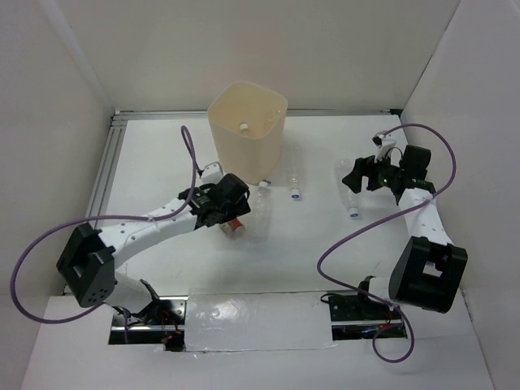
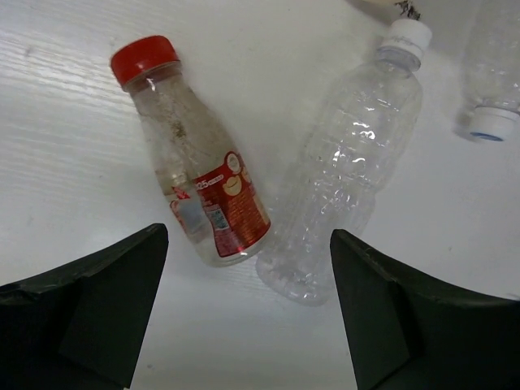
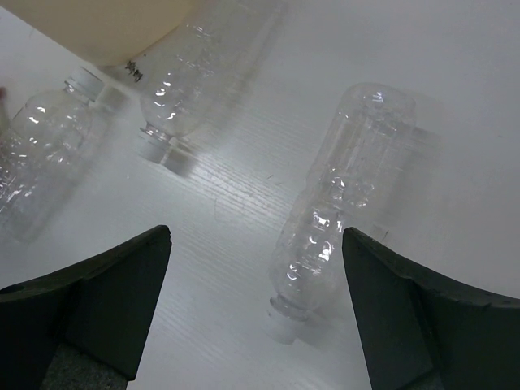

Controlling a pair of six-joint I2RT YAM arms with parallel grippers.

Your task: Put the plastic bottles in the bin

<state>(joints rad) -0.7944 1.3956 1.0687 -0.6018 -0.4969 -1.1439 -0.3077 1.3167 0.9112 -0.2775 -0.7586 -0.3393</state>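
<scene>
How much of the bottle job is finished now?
Done: a white cap shows inside the bin, probably one bottle. In hand: nothing; the open left claw hovers over the red-capped bottle, the open right claw over a clear bottle. Left: four lie on the table.

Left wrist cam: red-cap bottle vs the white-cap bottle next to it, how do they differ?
The red-cap bottle has a red label; the white-cap bottle has none. The red-cap bottle looks shorter with smooth walls; the white-cap bottle is longer and ribbed. Both are clear and lie on their sides.
</scene>
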